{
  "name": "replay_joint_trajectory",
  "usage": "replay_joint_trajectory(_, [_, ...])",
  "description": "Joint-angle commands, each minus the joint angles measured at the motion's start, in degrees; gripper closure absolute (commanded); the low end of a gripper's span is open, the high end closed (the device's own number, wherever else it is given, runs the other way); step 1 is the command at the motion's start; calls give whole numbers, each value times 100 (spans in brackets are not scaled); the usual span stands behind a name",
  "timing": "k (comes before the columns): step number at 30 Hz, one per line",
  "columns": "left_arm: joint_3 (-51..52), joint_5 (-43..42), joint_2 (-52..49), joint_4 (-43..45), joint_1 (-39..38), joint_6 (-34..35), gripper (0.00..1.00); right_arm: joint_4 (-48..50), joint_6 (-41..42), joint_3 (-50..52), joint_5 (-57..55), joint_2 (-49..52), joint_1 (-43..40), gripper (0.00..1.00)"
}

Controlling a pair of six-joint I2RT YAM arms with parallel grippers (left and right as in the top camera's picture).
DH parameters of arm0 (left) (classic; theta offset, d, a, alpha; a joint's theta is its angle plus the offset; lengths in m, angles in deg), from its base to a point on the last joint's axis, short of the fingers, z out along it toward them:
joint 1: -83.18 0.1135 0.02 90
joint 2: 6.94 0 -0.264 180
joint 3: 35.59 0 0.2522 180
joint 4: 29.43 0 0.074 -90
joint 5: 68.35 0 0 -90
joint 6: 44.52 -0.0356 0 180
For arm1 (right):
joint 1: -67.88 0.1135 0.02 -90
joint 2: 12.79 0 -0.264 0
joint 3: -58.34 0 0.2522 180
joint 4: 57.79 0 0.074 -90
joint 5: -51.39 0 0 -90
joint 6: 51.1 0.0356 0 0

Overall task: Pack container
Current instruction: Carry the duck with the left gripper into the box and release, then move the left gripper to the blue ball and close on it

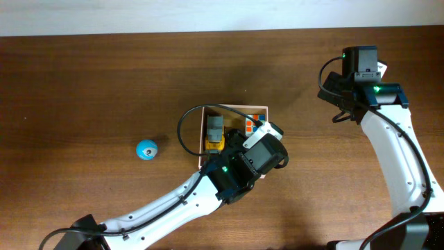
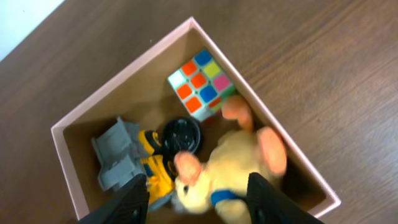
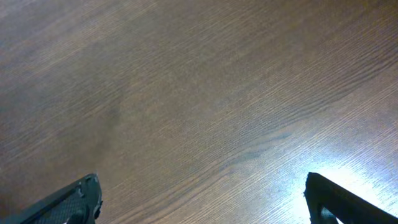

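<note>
The container [image 2: 124,68] is a shallow square cardboard box with a white rim and a tan inside; in the overhead view [image 1: 236,106] it sits mid-table. Inside lie a Rubik's cube [image 2: 200,85], a grey and yellow toy truck [image 2: 134,162] with a black wheel [image 2: 181,135], and a cream plush toy [image 2: 230,168] with pink paws and a blue collar. My left gripper [image 2: 199,199] hovers over the box with its fingers spread either side of the blurred plush. My right gripper [image 3: 199,199] is open and empty over bare wood at the far right [image 1: 338,94].
A small blue ball [image 1: 146,148] lies on the wooden table left of the box. My left arm crosses the table's front from the lower left. The table's white back edge runs along the top.
</note>
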State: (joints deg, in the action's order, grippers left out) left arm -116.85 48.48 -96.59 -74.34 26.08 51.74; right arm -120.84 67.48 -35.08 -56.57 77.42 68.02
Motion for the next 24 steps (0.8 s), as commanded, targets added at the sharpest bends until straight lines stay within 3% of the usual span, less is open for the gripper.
replay_joint_trajectory(1, [-101,105,-39,223,-22,13,46,0,66,-39,-9,17,-22,1])
replay_joint_trajectory(7, [-278,852,-26,321,59,13,40,0,66,-39,-9,17,-22,1])
replay_joint_trajectory(13, [-490,901,251,-116,590,98,35,0,66,-39,-9,17,-22,1])
replay_joint_trajectory(19, [-494,750,776,-1143,1681,1113,23,0,66,-39,-9,17,-22,1])
replay_joint_trajectory(24, [-479,-48,844,-1893,2787,1150,18,0,66,-39,-9,17,-22,1])
